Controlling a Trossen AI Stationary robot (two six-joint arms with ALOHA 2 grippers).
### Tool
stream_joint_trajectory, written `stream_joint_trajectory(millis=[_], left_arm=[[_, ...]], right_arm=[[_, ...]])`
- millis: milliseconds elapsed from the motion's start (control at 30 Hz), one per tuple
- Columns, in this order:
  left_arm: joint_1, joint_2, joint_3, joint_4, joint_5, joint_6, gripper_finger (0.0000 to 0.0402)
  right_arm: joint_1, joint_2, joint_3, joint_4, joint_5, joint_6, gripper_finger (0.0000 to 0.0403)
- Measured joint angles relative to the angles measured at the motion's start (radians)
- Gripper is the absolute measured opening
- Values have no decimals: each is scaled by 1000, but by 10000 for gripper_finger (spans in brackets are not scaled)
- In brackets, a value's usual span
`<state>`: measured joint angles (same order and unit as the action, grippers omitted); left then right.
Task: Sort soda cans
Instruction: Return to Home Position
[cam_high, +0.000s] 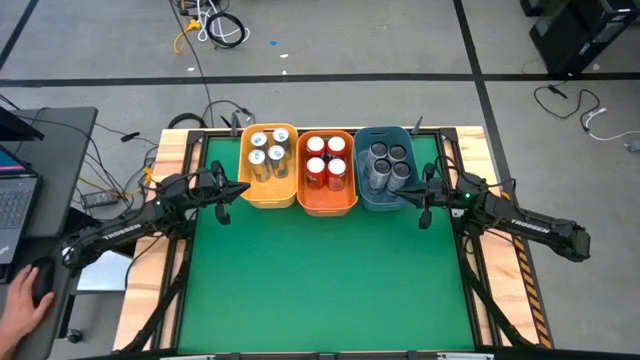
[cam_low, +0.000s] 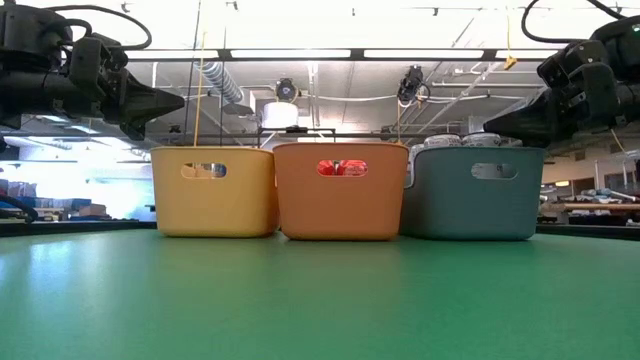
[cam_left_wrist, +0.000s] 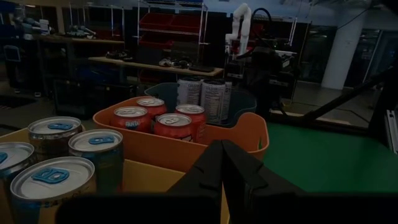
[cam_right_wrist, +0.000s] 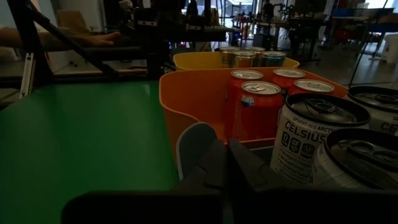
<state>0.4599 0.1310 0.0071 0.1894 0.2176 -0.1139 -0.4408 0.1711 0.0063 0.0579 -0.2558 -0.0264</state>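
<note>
Three bins stand side by side at the table's far middle. The yellow bin (cam_high: 270, 190) holds several silver soda cans with teal-marked tops (cam_left_wrist: 53, 177). Several red cans (cam_right_wrist: 258, 109) fill the orange bin (cam_high: 326, 205), and the blue bin (cam_high: 388, 200) holds several white cans (cam_high: 388, 165). All the cans stand upright on the bin floors. My left gripper (cam_high: 238, 190) hovers shut just left of the yellow bin, pointing level at it. On the other side, my right gripper (cam_high: 412, 196) hovers shut beside the blue bin's near right corner. Neither holds anything.
The green table mat (cam_high: 320, 280) lies bare in front of the bins. A laptop (cam_high: 15, 195) sits on a side desk to the left, where a person's hand (cam_high: 22, 298) rests. Cables (cam_high: 215, 30) lie on the floor beyond the table.
</note>
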Motion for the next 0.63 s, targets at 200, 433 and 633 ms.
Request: stream_joint_trajectory(millis=[200,433,633], left_arm=[[0,0,0,0,0,0,12],[0,0,0,0,0,0,12],[0,0,0,0,0,0,12]], right_arm=[[0,0,0,0,0,0,5],[0,0,0,0,0,0,1],[0,0,0,0,0,0,1]])
